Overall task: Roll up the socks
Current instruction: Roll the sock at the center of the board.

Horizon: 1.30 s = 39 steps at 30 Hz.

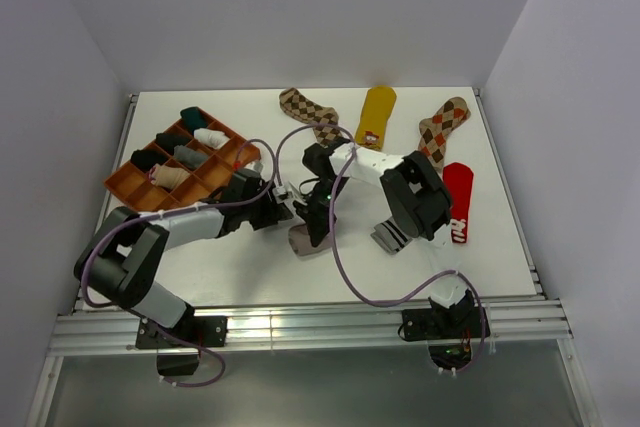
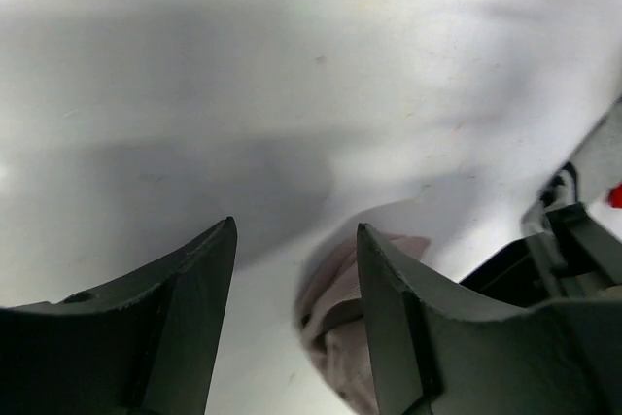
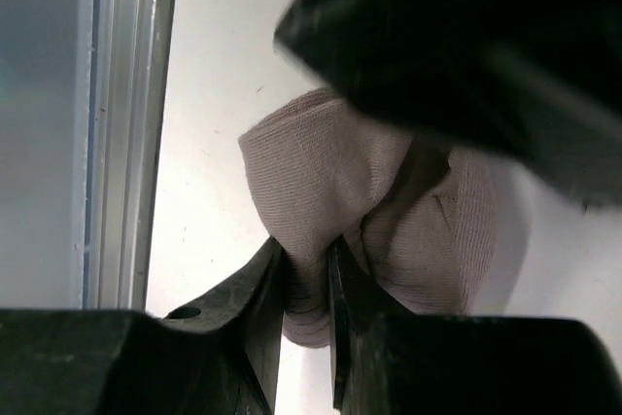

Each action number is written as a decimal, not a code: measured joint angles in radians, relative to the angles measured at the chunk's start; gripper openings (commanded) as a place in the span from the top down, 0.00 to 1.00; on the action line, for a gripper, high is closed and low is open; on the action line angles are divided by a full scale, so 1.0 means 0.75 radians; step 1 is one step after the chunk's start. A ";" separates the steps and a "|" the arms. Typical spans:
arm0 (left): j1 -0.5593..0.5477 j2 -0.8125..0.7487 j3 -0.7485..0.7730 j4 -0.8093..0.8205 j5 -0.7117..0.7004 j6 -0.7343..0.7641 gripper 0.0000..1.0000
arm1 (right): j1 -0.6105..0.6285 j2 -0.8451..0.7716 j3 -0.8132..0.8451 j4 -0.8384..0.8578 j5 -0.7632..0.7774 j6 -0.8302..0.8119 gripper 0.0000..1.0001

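Observation:
A bunched taupe sock (image 1: pixel 306 242) lies on the white table, in front of the middle. My right gripper (image 3: pixel 306 264) is shut on a fold of this taupe sock (image 3: pixel 321 162); in the top view the right gripper (image 1: pixel 316 230) reaches down onto it. Beside it on the left, my left gripper (image 1: pixel 288 209) is open. Nothing is between its fingers (image 2: pixel 199 279), and the sock (image 2: pixel 335 289) shows just past the right one. A grey striped sock (image 1: pixel 393 235), a red sock (image 1: pixel 458 202), a mustard sock (image 1: pixel 376 115) and two argyle socks (image 1: pixel 308 112) (image 1: pixel 442 125) lie flat.
An orange compartment tray (image 1: pixel 128 185) with several rolled socks stands at the back left. White walls close in the table on three sides. A metal rail (image 1: pixel 300 325) runs along the near edge.

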 measured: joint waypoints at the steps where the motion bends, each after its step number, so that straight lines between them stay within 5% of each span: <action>1: 0.000 -0.022 -0.018 -0.002 -0.017 0.002 0.41 | 0.007 -0.001 -0.001 0.000 0.000 0.001 0.86; 8: -0.010 -0.286 -0.074 -0.027 -0.060 0.029 0.42 | -0.088 0.044 -0.044 -0.093 0.062 0.354 0.85; 21: -0.039 -0.537 -0.191 0.093 -0.039 0.180 0.47 | -0.105 0.063 -0.046 -0.135 0.126 0.546 0.85; 31: -0.399 -0.320 -0.091 0.106 -0.097 0.361 0.46 | -0.105 0.117 0.009 -0.194 0.143 0.635 0.85; 39: -0.490 -0.206 -0.052 0.129 -0.126 0.452 0.47 | -0.105 0.122 0.013 -0.202 0.151 0.651 0.85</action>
